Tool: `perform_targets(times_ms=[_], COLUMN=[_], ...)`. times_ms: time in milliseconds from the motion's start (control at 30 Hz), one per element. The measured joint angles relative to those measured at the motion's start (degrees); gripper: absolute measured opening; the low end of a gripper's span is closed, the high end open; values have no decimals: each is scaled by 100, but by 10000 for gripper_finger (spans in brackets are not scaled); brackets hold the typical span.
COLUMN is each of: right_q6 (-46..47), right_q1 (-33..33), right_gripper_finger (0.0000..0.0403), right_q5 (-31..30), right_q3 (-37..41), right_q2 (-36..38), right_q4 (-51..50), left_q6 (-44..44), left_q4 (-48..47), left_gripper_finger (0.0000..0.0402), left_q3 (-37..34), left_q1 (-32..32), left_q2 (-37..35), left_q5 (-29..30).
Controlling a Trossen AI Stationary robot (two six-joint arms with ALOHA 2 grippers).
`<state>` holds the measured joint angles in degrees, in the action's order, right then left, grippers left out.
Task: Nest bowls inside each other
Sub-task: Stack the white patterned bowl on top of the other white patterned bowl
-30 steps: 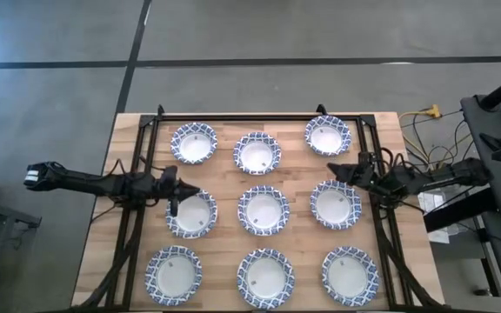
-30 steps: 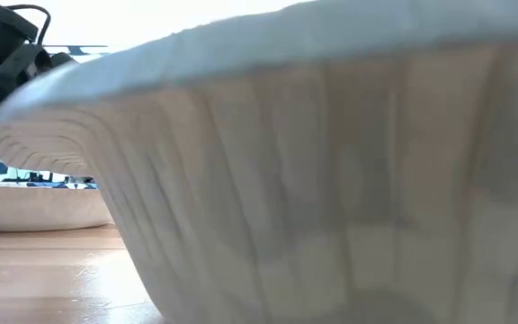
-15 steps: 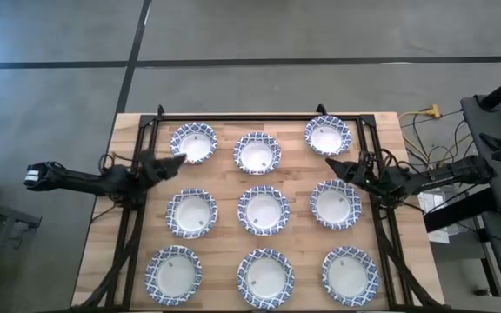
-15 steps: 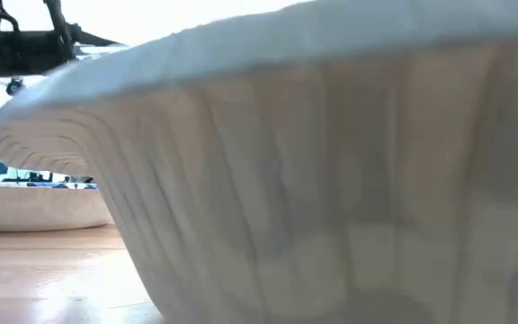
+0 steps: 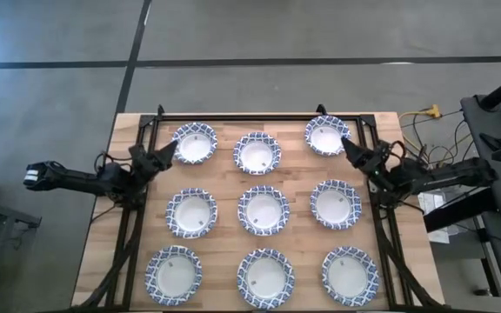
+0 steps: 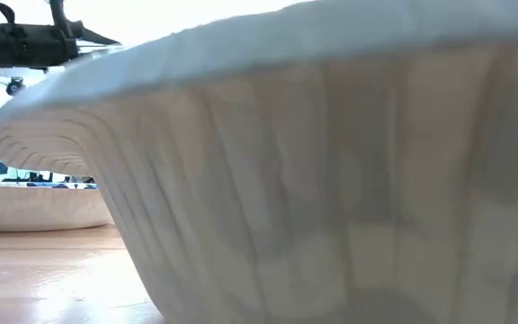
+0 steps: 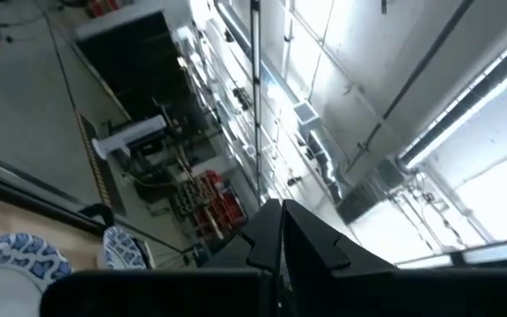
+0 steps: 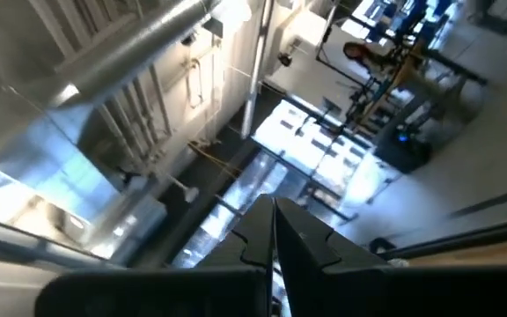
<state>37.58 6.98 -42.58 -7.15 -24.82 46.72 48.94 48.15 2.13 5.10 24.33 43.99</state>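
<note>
Several small bowls, white inside with blue-and-white patterned rims, sit apart on their bases in three rows on the wooden table, from the far-left bowl (image 5: 193,143) to the near-right bowl (image 5: 350,271). My left gripper (image 5: 168,149) is shut and empty, raised beside the far-left bowl's left side and tipped upward. My right gripper (image 5: 348,145) is shut and empty, raised just right of the far-right bowl (image 5: 327,136). Both wrist views look up into the room past shut fingertips (image 7: 275,207) (image 8: 269,204). The low view is mostly filled by one bowl's wall (image 6: 331,180).
A black frame (image 5: 250,117) runs round the table's far edge and both sides. Cables and equipment (image 5: 424,113) lie off the right edge. In the low view another bowl (image 6: 34,205) sits at the left, with my left arm (image 6: 25,40) above it.
My left gripper has risen from over the middle-left bowl's rim, where it pointed down, and swung toward the far edge, tipping upward beside the far-left bowl. My right gripper has risen and gone toward the far edge. Both stayed shut. No bowl moved.
</note>
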Motion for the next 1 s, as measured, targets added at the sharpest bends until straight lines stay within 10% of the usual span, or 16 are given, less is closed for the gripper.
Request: perform_targets(times_ms=[367,600,800,1000], right_q6=[-457,182,-1351,-2508], right_q1=[-930,-2533,-3577,-3903], right_gripper_finger=[9,9,11,69], right_q5=[2739,2758,3723,4150], right_q3=[-2787,-4633,-5615,-6641], right_q2=[-1385,-2940,-4429,-5969], right_q4=[-4883,-9623,-10061,-10723], left_q6=[-1444,-1475,-1305,-1332], left_q4=[-4,-3006,-5255,-5317], left_gripper_finger=[0,0,0,0], left_q3=[1339,2934,4022,4297], left_q1=[-24,-26,-29,-39], left_q2=[679,1292,2035,2428], left_q5=[-1042,-1190,-1456,-1823])
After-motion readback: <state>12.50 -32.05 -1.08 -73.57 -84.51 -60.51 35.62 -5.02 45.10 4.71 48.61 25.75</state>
